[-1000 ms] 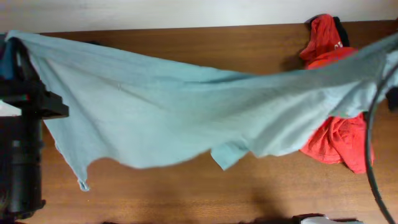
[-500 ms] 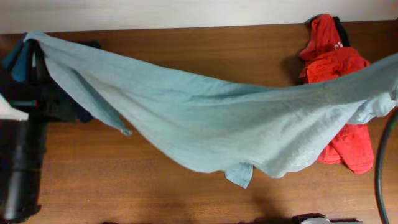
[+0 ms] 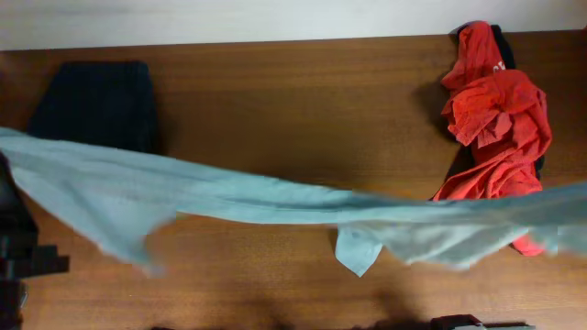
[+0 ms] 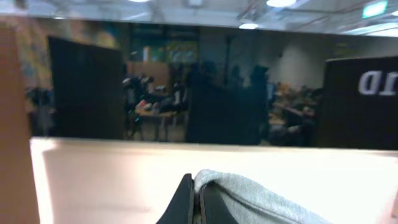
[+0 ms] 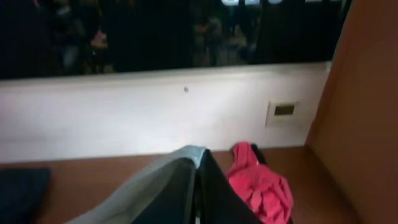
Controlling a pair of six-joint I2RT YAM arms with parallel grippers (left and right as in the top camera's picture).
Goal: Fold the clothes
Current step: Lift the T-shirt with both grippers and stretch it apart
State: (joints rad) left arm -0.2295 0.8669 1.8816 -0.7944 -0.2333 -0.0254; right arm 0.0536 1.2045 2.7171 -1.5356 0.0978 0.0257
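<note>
A light blue garment (image 3: 275, 203) is stretched in the air across the table from the left edge to the right edge in the overhead view. My left gripper (image 4: 196, 186) is shut on one end of the light blue garment (image 4: 249, 196), which drapes over the right finger. My right gripper (image 5: 196, 165) is shut on the other end of the garment (image 5: 149, 186). Neither gripper's fingers show in the overhead view; only part of the left arm (image 3: 18, 266) shows at the left edge.
A crumpled red garment (image 3: 495, 110) lies at the back right, also in the right wrist view (image 5: 261, 183). A folded dark garment (image 3: 96, 105) lies at the back left. A white wall (image 5: 155, 112) runs behind the table.
The blue garment has swung from the back of the table toward the front and is pulled into a narrower band. The dark folded garment and the red garment are now more in view.
</note>
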